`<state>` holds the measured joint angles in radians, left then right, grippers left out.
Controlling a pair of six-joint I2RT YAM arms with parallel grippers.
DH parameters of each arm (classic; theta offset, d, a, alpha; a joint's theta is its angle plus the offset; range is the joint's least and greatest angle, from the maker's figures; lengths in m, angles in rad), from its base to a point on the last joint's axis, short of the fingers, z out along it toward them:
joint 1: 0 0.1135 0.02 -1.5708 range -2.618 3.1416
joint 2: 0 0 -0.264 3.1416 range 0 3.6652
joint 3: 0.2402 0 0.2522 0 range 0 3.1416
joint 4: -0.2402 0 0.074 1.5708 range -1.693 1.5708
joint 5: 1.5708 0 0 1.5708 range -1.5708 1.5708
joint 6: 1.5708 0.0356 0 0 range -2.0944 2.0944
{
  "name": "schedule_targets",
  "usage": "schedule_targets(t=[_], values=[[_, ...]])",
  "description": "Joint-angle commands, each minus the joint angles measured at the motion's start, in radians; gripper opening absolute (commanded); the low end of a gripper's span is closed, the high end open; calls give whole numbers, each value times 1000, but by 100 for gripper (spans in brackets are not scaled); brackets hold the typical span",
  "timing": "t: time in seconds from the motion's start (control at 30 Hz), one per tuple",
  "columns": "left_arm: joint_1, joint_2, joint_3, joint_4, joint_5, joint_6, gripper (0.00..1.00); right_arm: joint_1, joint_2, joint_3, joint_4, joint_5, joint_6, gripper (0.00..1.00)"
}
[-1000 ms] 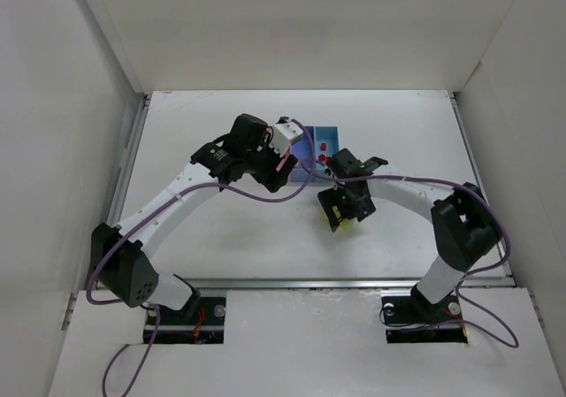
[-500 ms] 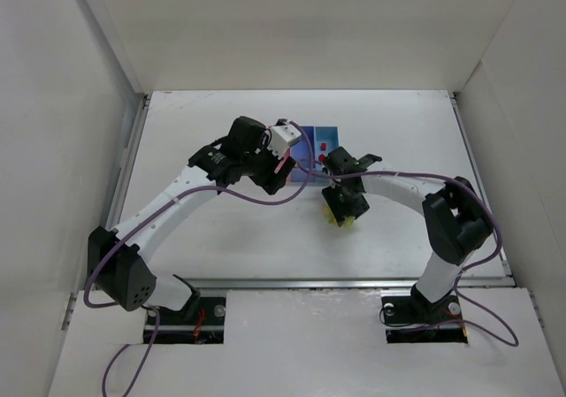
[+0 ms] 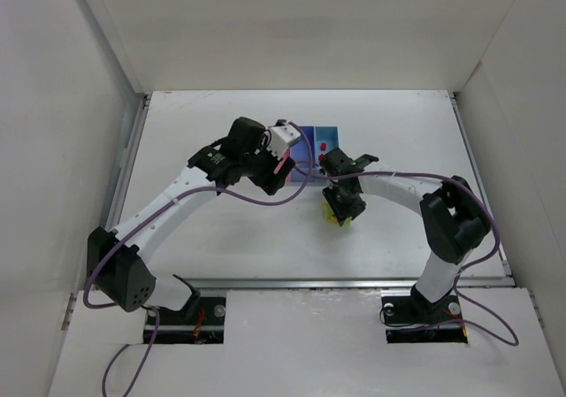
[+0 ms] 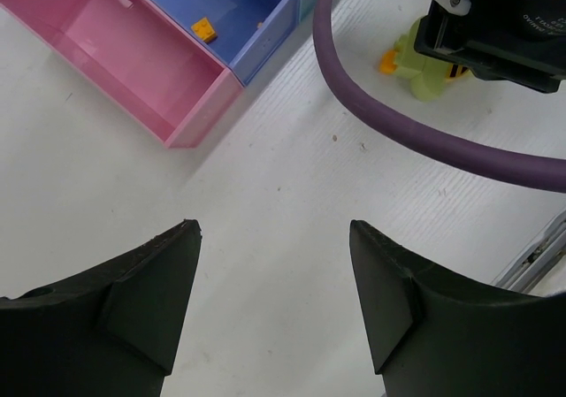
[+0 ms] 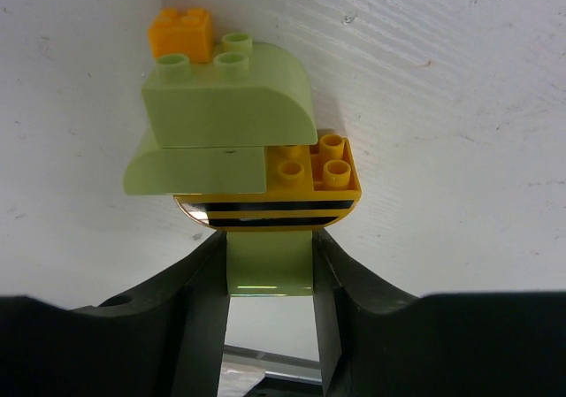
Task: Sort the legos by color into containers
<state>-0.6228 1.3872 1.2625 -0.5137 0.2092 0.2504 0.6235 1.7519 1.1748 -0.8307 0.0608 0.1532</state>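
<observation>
Purple cable (image 4: 424, 136) crossing before lime lego clump (image 5: 225, 105), right end effector (image 5: 270, 273) clenched on it, left end effector (image 4: 274, 238) released

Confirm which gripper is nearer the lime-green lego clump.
Right. The right gripper is closed on the lime-green clump's lower piece. The left gripper hangs open, apart from it, near the pink bin.

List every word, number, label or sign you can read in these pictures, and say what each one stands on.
No text can be read.
White print on the right arm's black housing above the lego clump: too blurred to read.
Yellow brick in that clump: black stripes only, no letters.
Pink bin and blue bin: no labels show.
</observation>
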Motion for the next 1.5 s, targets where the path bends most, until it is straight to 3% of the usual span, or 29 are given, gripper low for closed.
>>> schedule_targets(t=[0.0,0.07,0.2,0.3,0.47,0.5,0.63,0.8,1.0,1.07,1.2,1.37,1.47], values=[[-6,-48,-20,17,1,-2,65,8,8,42,-8,34,-3,8],[-6,-48,-20,6,1,9,65,8,8,51,-18,34,-3,0],[-6,-77,-51,-31,58,73,65,8,-64,83,-44,34,-15,0],[-6,-115,-61,-88,172,174,71,8,-170,114,-62,34,-24,0],[54,-139,-61,-129,386,197,100,50,-261,163,-44,-6,-98,0],[54,-139,-61,-129,416,240,100,50,-270,180,-44,-22,-124,0],[54,-139,-52,-129,388,402,100,50,-247,241,-53,-94,-182,0],[54,-220,-104,-79,216,812,100,50,-204,370,-81,-202,-263,0],[5,-316,-195,214,65,1021,100,50,-163,431,-100,-357,-303,0],[-5,-396,-323,409,65,1131,100,50,-154,431,-100,-368,-303,0],[-32,-510,-547,652,32,1315,100,50,-154,441,-110,-368,-303,0],[-83,-533,-600,696,41,1397,97,50,-134,430,-90,-404,-293,0],[-124,-524,-664,820,-8,1487,96,50,-123,421,-81,-458,-280,0]])
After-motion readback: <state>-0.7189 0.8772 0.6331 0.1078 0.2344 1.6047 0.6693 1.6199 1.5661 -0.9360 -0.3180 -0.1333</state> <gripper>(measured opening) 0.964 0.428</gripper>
